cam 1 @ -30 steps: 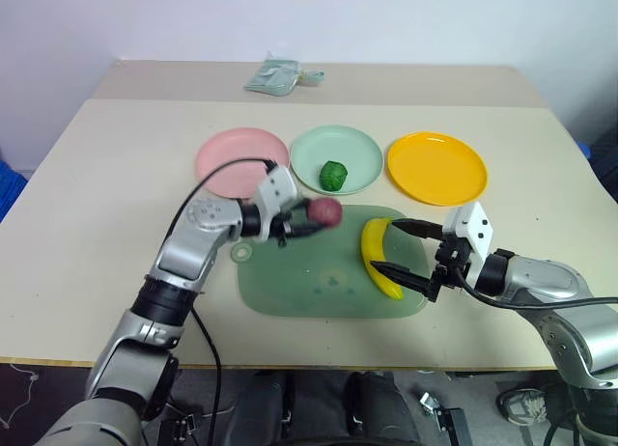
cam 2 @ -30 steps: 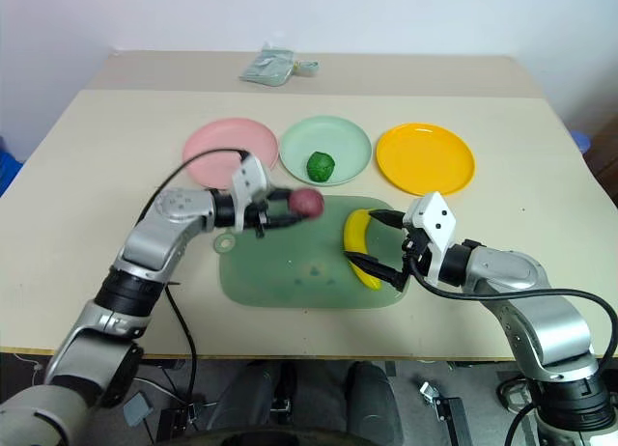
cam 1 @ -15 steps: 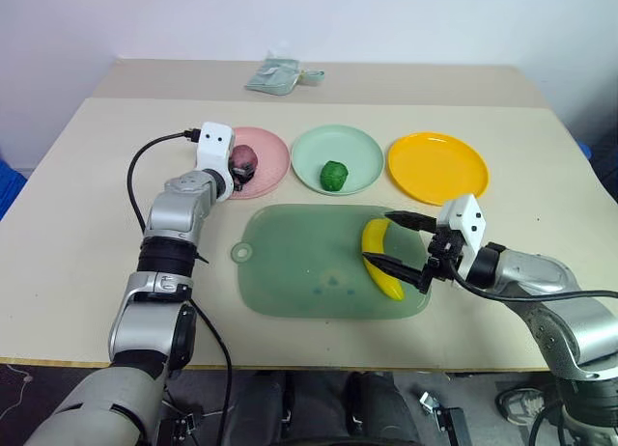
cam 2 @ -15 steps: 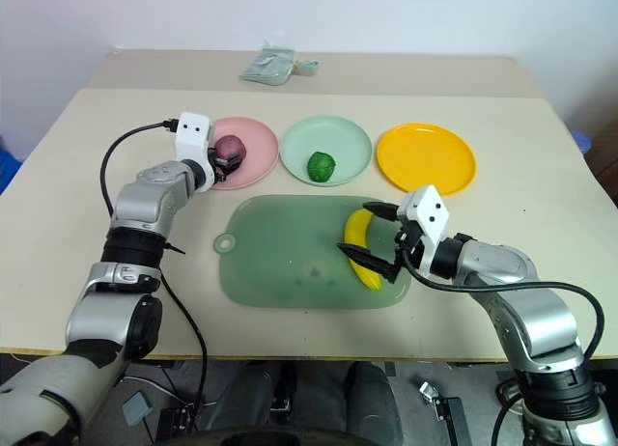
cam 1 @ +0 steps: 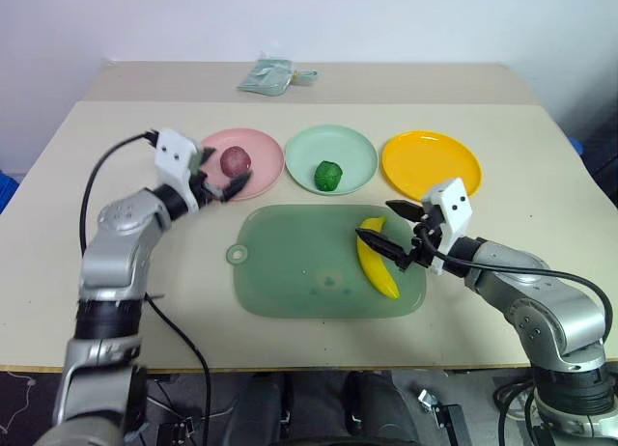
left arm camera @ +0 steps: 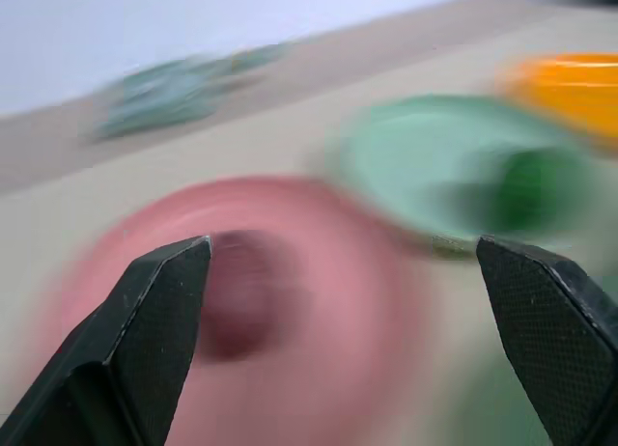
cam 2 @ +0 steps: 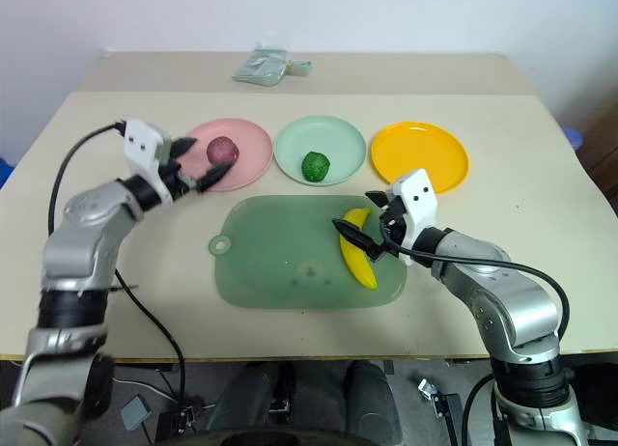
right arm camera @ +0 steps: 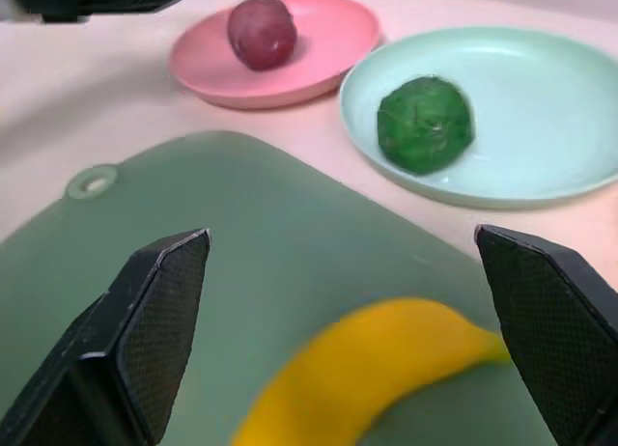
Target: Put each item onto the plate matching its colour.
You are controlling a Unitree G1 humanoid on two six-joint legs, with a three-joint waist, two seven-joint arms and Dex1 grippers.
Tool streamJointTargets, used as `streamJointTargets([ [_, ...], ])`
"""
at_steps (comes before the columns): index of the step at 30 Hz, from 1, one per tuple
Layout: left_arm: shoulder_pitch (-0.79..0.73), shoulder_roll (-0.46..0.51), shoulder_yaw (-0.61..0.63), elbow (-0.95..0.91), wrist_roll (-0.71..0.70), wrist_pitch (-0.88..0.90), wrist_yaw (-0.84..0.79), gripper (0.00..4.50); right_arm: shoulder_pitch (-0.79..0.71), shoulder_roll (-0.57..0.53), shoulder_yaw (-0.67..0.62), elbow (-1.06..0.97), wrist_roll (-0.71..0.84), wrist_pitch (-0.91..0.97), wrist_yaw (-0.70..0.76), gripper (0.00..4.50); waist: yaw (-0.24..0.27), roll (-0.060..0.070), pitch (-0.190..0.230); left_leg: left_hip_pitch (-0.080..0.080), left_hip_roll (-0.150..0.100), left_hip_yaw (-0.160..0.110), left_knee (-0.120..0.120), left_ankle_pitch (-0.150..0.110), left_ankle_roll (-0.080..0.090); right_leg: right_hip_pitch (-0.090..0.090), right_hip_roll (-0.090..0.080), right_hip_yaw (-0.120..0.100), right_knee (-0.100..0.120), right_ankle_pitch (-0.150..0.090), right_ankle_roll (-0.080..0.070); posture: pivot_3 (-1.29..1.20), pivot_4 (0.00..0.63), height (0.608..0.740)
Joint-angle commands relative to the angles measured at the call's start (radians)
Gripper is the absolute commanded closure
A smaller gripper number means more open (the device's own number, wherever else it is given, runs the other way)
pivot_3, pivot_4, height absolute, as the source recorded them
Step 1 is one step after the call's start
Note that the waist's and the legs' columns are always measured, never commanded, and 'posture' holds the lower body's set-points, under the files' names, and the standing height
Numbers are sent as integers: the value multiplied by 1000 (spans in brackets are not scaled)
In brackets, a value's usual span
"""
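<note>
Resting on the pink plate [cam 1: 259, 166], the purple-red fruit [cam 1: 235, 160] lies free; the left gripper [cam 1: 224, 178] hangs just beside it, fingers spread wide and holding nothing. A dark-green bumpy ball [cam 1: 328, 175] sits on the mint green plate [cam 1: 355, 153]. On the translucent green board [cam 1: 290, 267] lies the yellow banana [cam 1: 376, 266], with the right gripper [cam 1: 385, 228] above its upper end, fingers parted, empty. An orange-yellow plate [cam 1: 432, 163] carries nothing.

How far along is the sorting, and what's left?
Done: purple-red fruit on the pink plate, green ball on the mint plate. In hand: right gripper, jaws open, at the banana on the green board. Left: banana to the yellow plate.
</note>
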Motion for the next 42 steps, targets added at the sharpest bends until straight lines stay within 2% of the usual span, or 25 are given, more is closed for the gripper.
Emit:
streamJointTargets([
  [1,124,48,-107,-211,-95,4,-171,43,-1,0,27,-64,-9,104,-71,0,-2,0,0,0,0,0,0,0,0,0,0,0,0,0,0,0,150,740],
  [5,185,68,-152,-266,-109,23,-189,43,-10,23,48,-85,-11,227,-146,0,-1,1,0,0,1,0,0,1,-1,-1,1,1,1,0,-1,0,150,740],
  [15,176,59,-175,-250,-100,-6,-185,43,-76,120,57,-84,16,452,-220,0,-1,1,-1,0,0,0,-1,0,0,-2,1,1,2,0,-1,0,150,740],
  [16,175,58,-177,-250,-100,-7,-183,0,-82,122,59,-84,16,460,-220,578,-1,1,-1,0,0,0,-1,0,0,-2,1,1,2,0,-1,0,150,740],
  [18,175,57,-178,-249,-101,-8,-179,0,-91,122,64,-88,12,468,-216,1296,-1,1,-1,0,0,0,-1,0,1,-2,1,1,2,0,-1,0,150,740],
  [21,179,55,-176,-248,-101,-11,-171,0,-115,107,64,-91,7,453,-202,2892,-1,1,-1,0,0,0,-1,0,1,-2,1,1,2,0,-1,0,150,740],
  [22,180,54,-175,-248,-99,-12,-166,0,-122,93,67,-94,2,438,-192,3212,-1,2,-1,0,0,0,-1,0,1,-2,2,1,2,0,-1,0,150,740],
  [29,200,55,-137,-268,-120,-5,-134,0,-182,-33,32,-56,-13,240,-38,3212,-2,2,-1,0,0,1,-1,0,1,-2,2,1,1,0,-1,0,150,740],
  [32,208,52,-127,-272,-126,-4,-125,0,-279,-35,19,124,-93,146,-69,3212,-5,2,-1,0,1,1,-1,0,1,-2,2,1,2,0,-1,0,150,740],
  [36,208,43,-132,-280,-126,1,-111,0,-476,21,-7,538,-206,57,-181,3212,0,1,-1,0,1,2,0,0,1,-2,2,2,2,0,-1,0,150,740],
  [42,206,24,-143,-299,-126,9,-76,0,-728,73,-21,1125,-308,-207,-174,3212,-11,2,0,0,0,3,-2,0,1,-2,2,2,1,0,-1,0,150,740],
])
